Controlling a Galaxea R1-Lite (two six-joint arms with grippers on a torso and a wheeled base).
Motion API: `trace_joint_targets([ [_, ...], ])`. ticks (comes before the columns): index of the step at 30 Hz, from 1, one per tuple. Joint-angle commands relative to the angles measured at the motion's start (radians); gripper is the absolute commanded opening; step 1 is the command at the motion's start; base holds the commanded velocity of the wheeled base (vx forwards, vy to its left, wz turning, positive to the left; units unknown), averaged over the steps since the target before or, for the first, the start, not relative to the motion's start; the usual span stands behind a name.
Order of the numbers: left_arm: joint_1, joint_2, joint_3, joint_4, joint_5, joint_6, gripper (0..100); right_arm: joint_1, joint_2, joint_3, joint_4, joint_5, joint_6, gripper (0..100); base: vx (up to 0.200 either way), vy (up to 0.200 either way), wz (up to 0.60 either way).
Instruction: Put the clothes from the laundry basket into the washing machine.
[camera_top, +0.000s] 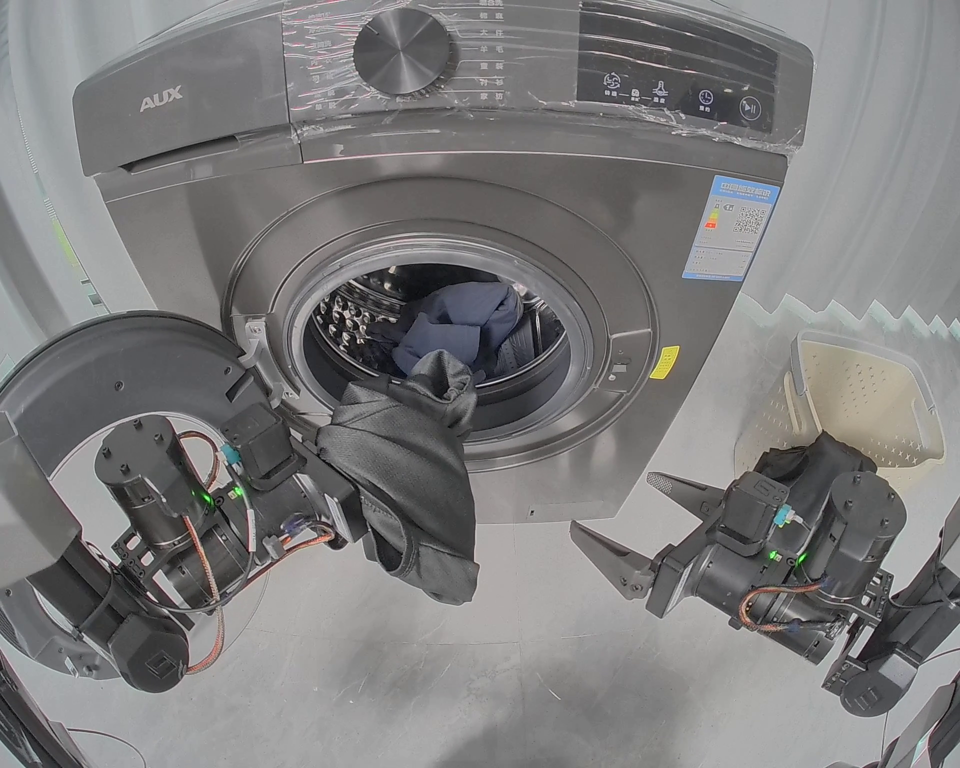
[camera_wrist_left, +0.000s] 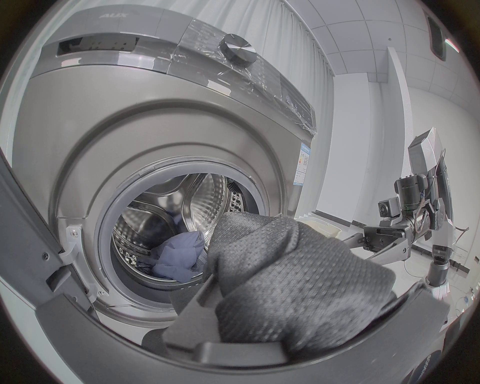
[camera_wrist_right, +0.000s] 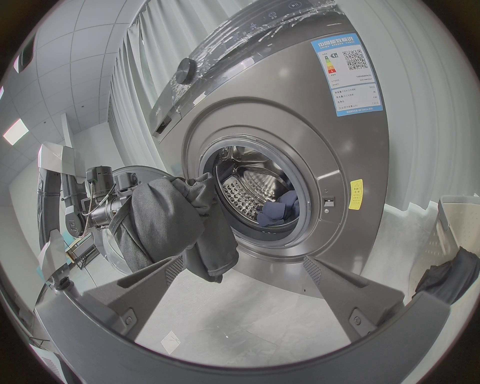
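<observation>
Left pincer (camera_top: 348, 508): clenched on the dark grey garment (camera_top: 410, 470), with the fingers buried in a fold partway down the cloth. It holds the piece in front of the washing machine (camera_top: 180, 240), just outside the lower left of the drum opening (camera_top: 350, 310).

Grip sits mid-cloth, so the garment drapes to both sides. One bunched end rises to the door seal. The other hangs free below the pincer, over the floor.

Long axis: roughly vertical in the head view, leaning at the top toward the drum. The bunched end points into the opening and the hem points at the floor. I cannot tell whether the bunch rests on the seal or sits just in front of it.

Door (camera_top: 110, 370) is swung fully open on my left, behind the left arm, so the approach is unobstructed.

A blue garment (camera_top: 460, 315) already lies in the drum, just behind the grey bunch.

Right pincer (camera_top: 612, 502): released, jaws spread wide, holding nothing. It is well above the floor, right of the machine and near the laundry basket (camera_top: 880, 400). My guess is that this keeps it out of the left arm's path.

Basket stands on the floor beside the machine's right corner. Dark clothes (camera_top: 810, 465) lie over its near edge, so the task is part done.

Judgement: the hanging end may catch on the seal, so it needs a deep push inward.
</observation>
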Motion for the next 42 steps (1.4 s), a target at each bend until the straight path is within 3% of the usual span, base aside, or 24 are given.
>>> trace_joint_targets([
  [1, -0.002, 0.020, -0.004, -0.001, -0.002, -0.001, 0, 0.003, 0.004, 0.001, 0.001, 0.001, 0.000, 100, 0.000, 0.000, 0.00],
  [20, -0.008, 0.037, -0.004, -0.003, 0.000, 0.008, 0, 0.011, 0.007, 0.010, 0.001, 0.002, 0.000, 100, 0.189, 0.000, 0.00],
  [31, -0.106, 0.050, 0.068, -0.001, 0.011, 0.009, 0, 0.037, -0.007, 0.024, 0.001, 0.002, -0.003, 100, 0.000, 0.000, 0.00],
  [34, -0.156, 0.085, 0.068, 0.001, 0.072, 0.000, 0, 0.049, -0.025, 0.026, 0.001, 0.001, -0.003, 100, 0.000, 0.000, 0.00],
  [42, -0.123, 0.195, -0.082, 0.001, 0.077, -0.023, 0, 0.065, -0.025, 0.030, 0.001, 0.001, 0.000, 100, 0.000, 0.000, 0.00],
])
